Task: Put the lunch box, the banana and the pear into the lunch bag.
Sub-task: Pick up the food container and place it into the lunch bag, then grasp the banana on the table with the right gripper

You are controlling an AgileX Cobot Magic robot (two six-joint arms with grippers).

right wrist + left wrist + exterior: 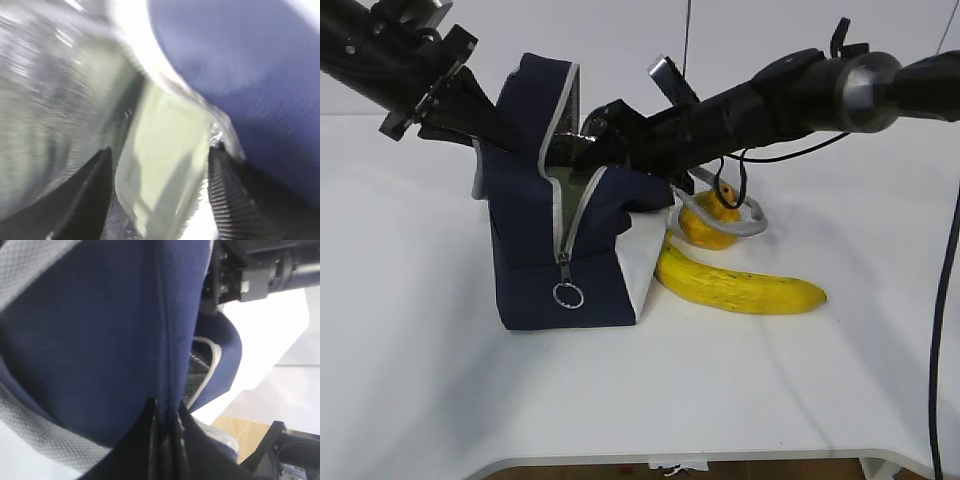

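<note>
A: On the table, beside the bag, what is waiting?

B: Banana and pear are lying outside. The box is sitting inside against the foil lining (blurred).

A: And the claws?

B: The right gripper is spreading its jaws around the box, apparently apart from it. The left gripper is pinching the bag's fabric, holding it open.

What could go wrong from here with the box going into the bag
The right gripper stands open around the lunch box inside the bag; pulling out could catch the box or foil lining and drag it back. The left gripper pinches the flap; if it slips, the opening may fall onto the right arm. The pear sits inside a grey handle loop beside the banana, so moving the bag might roll it.
</note>
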